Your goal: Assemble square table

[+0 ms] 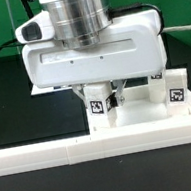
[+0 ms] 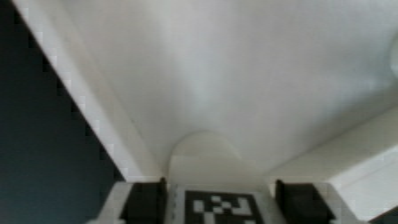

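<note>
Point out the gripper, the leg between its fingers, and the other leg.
gripper (image 1: 96, 93): exterior view, midway between its fingertips.
held leg (image 1: 96, 105): exterior view, its tagged face.
other leg (image 1: 175, 87): exterior view, its tagged front face.

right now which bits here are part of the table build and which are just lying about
Part of the job:
- tagged leg between the gripper fingers
- second tagged leg, standing at the exterior view's right
- square tabletop, the white slab under both

Just lying about:
- long white rail along the front
</note>
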